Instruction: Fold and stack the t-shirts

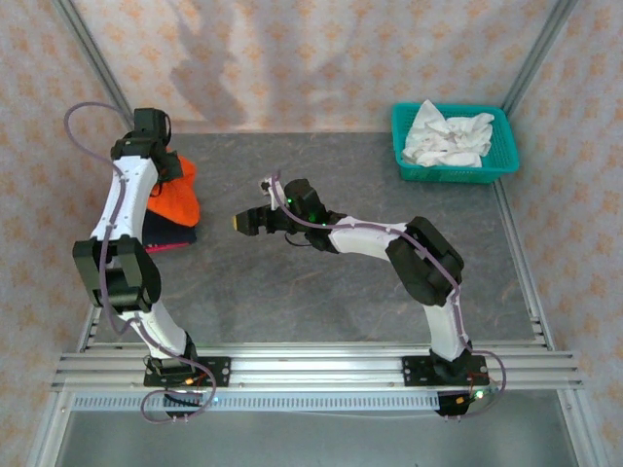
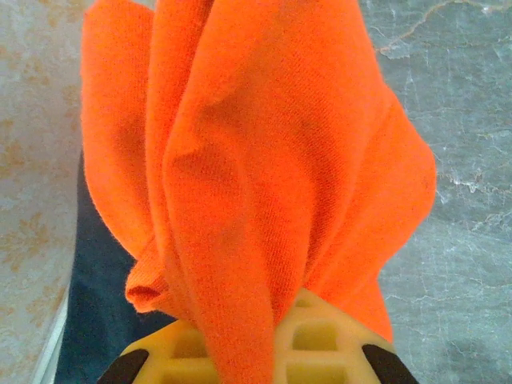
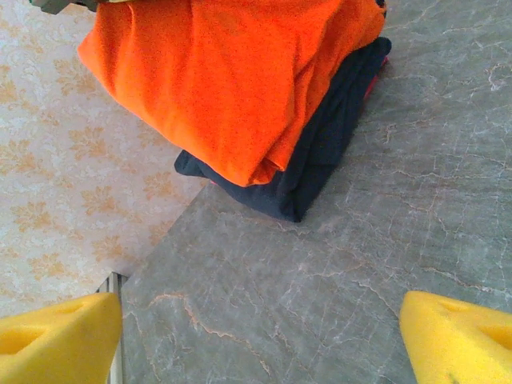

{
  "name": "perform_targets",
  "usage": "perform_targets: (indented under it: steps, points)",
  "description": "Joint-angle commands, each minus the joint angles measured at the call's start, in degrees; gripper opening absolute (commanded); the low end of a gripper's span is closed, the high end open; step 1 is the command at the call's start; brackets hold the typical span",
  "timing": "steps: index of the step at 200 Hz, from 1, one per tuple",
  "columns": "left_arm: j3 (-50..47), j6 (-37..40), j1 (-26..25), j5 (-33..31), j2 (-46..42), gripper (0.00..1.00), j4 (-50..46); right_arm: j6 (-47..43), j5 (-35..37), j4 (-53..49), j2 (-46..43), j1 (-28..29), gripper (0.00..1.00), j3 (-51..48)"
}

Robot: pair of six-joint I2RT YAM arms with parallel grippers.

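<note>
Stack of t-shirts at far left edge of counter [image 1: 321,292], close against patterned wall [image 1: 39,195]. Orange-red t-shirt [image 1: 179,195] uppermost, bunched rather than flat. Dark navy t-shirt [image 1: 177,234] folded beneath it. Thin pink-red edge [image 1: 164,249] just under the navy layer, identity not discernible. Left arm [image 1: 122,224] reaching up along the left side, wrist directly above the stack. Right arm [image 1: 389,243] bent across mid-counter, with right pincer [image 1: 243,223] aimed leftward at the stack and well apart from it. Teal lattice basket [image 1: 498,167] at far right corner, containing crumpled white cloth [image 1: 448,136].

Left wrist view: left pincer [image 2: 252,364] closed on the orange-red t-shirt, with cloth gathered into long upright folds issuing from between yellow lattice fingers [image 2: 320,340]. Navy t-shirt as a dark strip at lower left, under the orange cloth. Grey marbled counter at right, patterned wall at far left.

Right wrist view: right pincer spread open, gripping nothing. Yellow fingertips [image 3: 60,340] at the two lower corners, bare counter between them. Orange-red t-shirt lying over the navy one at top of view, with a rounded fold of orange overhanging the navy edge on the wall side.
</note>
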Motion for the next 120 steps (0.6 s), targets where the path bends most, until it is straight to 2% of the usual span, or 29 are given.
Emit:
perform_targets:
  steps: [1,63,120]
  points:
    - [1.3,0.7,1.3,-1.5,-0.7,0.0,-1.2,0.2,-1.3,2.9,-1.2,0.0,0.9,-0.1]
    - [2.0,1.6,3.4,-5.3,6.1,0.0,-1.1,0.9,-1.5,3.0,-1.1,0.0,0.9,-0.3]
    - [1.2,-0.7,6.7,-10.0,10.0,0.0,-1.0,2.0,-2.1,3.1,0.1,0.0,0.89,0.8]
